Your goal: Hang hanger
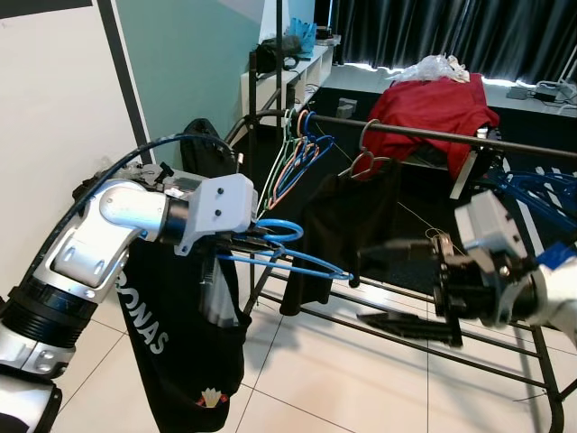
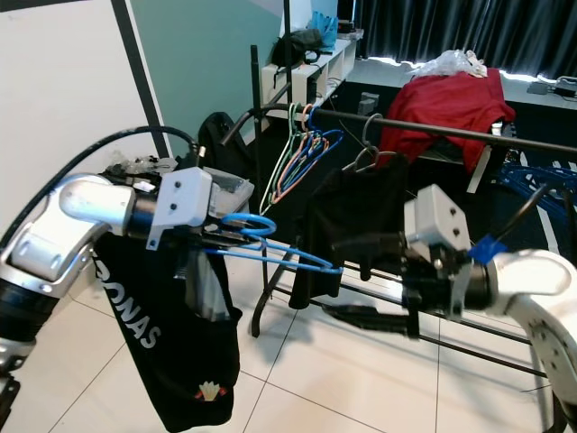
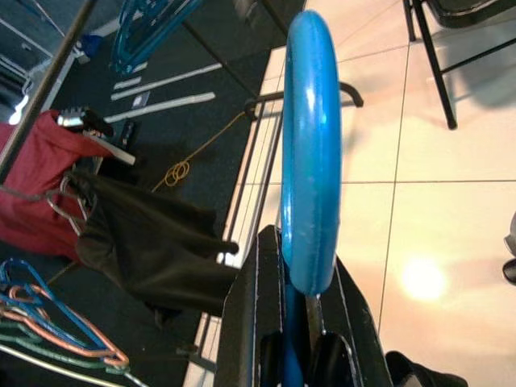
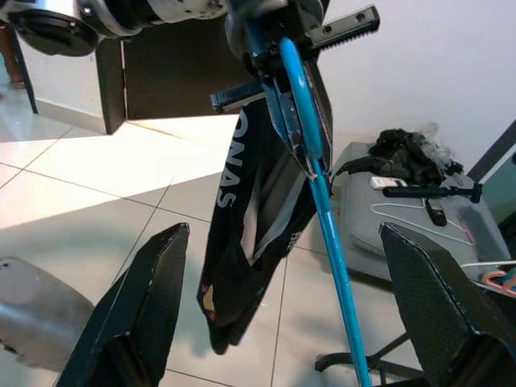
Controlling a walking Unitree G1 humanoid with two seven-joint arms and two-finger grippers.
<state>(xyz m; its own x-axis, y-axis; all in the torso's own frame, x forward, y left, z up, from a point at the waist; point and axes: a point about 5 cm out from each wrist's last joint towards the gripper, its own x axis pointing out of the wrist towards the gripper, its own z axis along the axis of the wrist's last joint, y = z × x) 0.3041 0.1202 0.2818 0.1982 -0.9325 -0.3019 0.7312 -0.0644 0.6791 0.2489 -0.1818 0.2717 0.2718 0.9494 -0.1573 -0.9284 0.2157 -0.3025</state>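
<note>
Across the upper middle of the head views you have the clothes rack (image 1: pixel 505 140), its dark rail running from centre to the right edge, with a red garment (image 1: pixel 437 108) lying behind it and a black garment (image 1: pixel 347 225) hanging below on its own hook. A bunch of empty coloured hangers (image 1: pixel 297 158) sits at the rail's left end. At lower left a black shirt (image 2: pixel 171 334) with white lettering hangs down under your left arm.

Your left gripper (image 1: pixel 236 242), left of centre, is closed on the blue hanger (image 1: pixel 288 257): the left wrist view shows the black fingers (image 3: pixel 250 322) clamped on either side of its blue hook (image 3: pixel 310 153). The hanger sticks out toward the middle of the frame, well apart from the rail and lower than it.

Your right gripper (image 4: pixel 274 298), at right of centre, has its fingers spread wide with nothing between them, pointed at the hanger's blue shaft.

Judging by its thin plastic, the hanger is light and fairly stiff but smooth, so it may twist in a narrow grip; the shirt, which looks to be on it, adds soft, swinging weight. Hold it low on the neck, leaving the hook's curve free to drop over the rail
</note>
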